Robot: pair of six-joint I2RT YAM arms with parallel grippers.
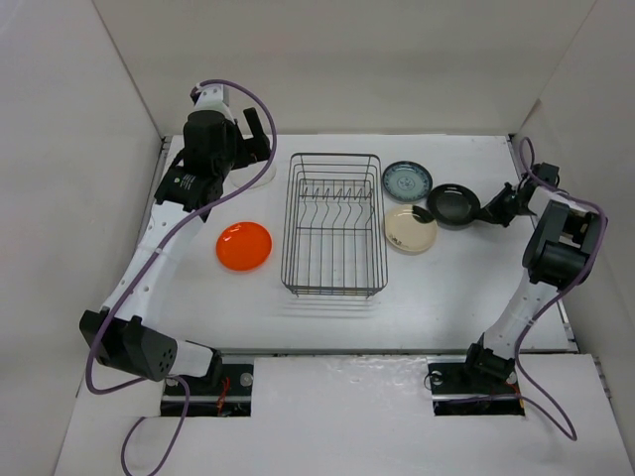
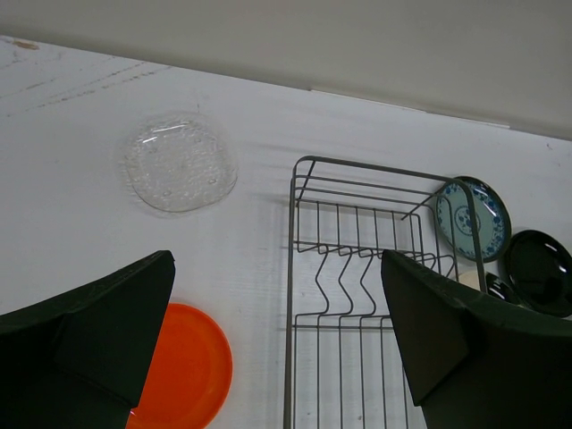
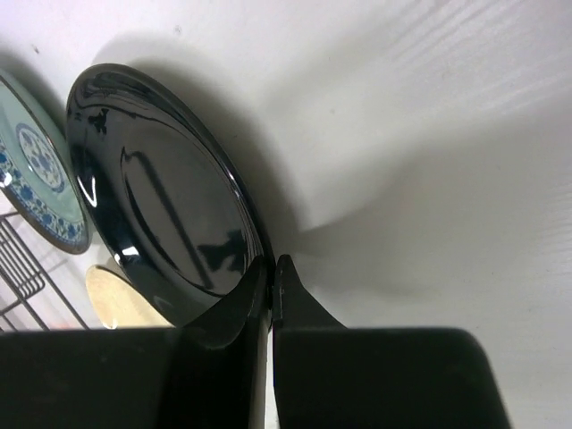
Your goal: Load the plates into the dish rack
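Right claw (image 3: 273,268) is pressed together on the near rim of the black plate (image 3: 161,188). The plate looks tipped, with a shadow under its far side. In the top view this plate sits at 3 o'clock from the dish rack (image 1: 335,225), outermost of three. The teal plate (image 1: 407,180) is at 2 o'clock from the rack. The beige plate (image 1: 410,229) lies just beside the rack's right wall, and the black one touches or overlaps both.

Left claw (image 2: 277,259) has its fingers wide apart with nothing between them, up over the tabletop (image 1: 446,297) at 10 o'clock from the rack. The clear plate (image 2: 179,165) lies flat at 11 o'clock from it in the left wrist view. The orange plate (image 1: 244,246) lies flat at 9 o'clock from the rack, near but apart. No plates in the rack, prongs bare.
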